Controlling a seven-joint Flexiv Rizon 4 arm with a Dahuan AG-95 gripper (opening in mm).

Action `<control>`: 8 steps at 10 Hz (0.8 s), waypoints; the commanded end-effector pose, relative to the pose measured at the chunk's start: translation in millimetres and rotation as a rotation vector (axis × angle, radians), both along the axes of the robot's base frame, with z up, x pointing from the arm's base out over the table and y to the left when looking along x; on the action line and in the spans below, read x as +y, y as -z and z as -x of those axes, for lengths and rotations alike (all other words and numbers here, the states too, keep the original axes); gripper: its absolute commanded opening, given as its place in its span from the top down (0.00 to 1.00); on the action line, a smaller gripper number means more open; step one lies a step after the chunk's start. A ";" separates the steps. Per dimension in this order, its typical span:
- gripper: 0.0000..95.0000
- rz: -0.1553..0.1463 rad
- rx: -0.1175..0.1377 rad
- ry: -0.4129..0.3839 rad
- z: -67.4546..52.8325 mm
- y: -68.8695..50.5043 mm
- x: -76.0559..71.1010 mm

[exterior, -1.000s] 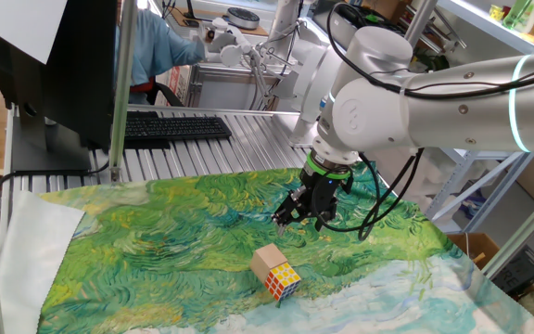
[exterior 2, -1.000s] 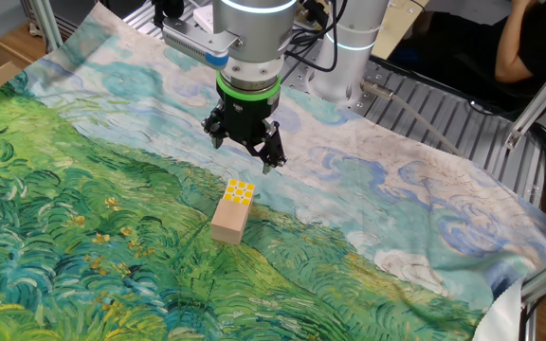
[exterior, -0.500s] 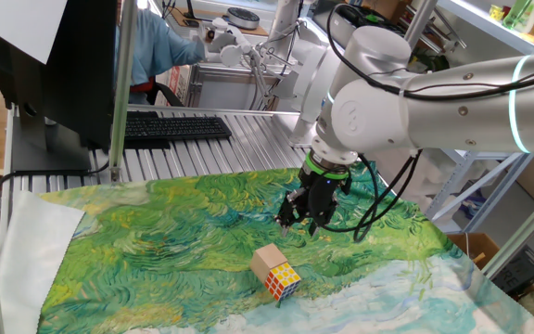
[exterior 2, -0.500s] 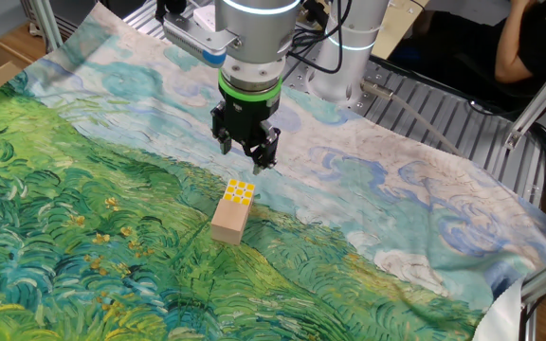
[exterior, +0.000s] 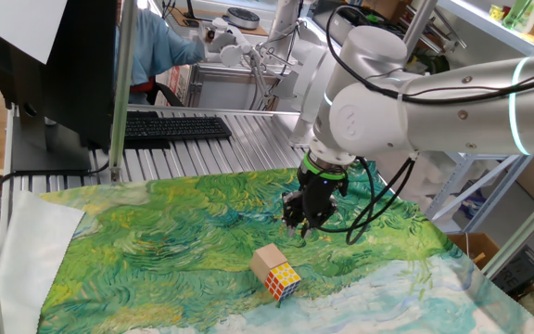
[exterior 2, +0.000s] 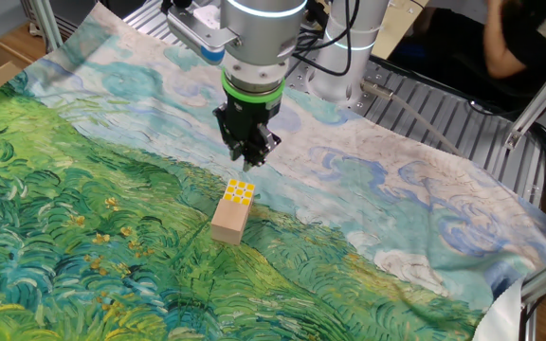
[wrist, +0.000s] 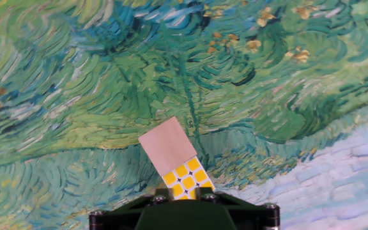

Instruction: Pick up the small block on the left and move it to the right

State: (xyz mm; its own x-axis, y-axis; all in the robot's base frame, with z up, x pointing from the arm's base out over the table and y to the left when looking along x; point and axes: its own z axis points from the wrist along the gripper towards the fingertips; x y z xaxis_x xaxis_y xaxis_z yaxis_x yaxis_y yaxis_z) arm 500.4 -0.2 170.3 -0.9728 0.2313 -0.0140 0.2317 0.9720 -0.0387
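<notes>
The small block (exterior: 265, 257) is a plain tan cube on the painted cloth. It touches a multicoloured puzzle cube (exterior: 285, 279). In the other fixed view the block (exterior 2: 227, 224) lies on the near side of the puzzle cube (exterior 2: 241, 192). My gripper (exterior: 299, 225) hangs above the cloth a little beyond the two cubes, points down and touches nothing. It also shows in the other fixed view (exterior 2: 251, 158), its fingers nearly closed and empty. In the hand view the block (wrist: 168, 145) and the puzzle cube (wrist: 185, 179) lie just above the hand's dark body (wrist: 183, 214).
The painted cloth (exterior: 156, 250) covers the table. A keyboard (exterior: 170, 128) and a monitor (exterior: 54, 65) stand at the back left, on the slatted metal top. A person sits behind the table (exterior: 156, 46). The arm's cables (exterior: 378, 199) hang beside the gripper.
The hand has nearly closed its fingers, so they look narrower in both fixed views. It has shifted slightly. The two cubes have not moved.
</notes>
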 end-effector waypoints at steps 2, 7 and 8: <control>1.00 -0.004 0.006 -0.112 -0.2 0.1 0.2; 1.00 -0.004 0.009 -0.164 -0.2 0.1 0.2; 1.00 -0.001 0.013 -0.184 -0.2 0.1 0.2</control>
State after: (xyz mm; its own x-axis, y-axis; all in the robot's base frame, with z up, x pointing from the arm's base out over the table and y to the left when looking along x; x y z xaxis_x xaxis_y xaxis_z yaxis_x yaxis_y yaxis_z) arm 500.7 -0.1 170.0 -0.9983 0.0585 -0.0041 0.0586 0.9976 -0.0376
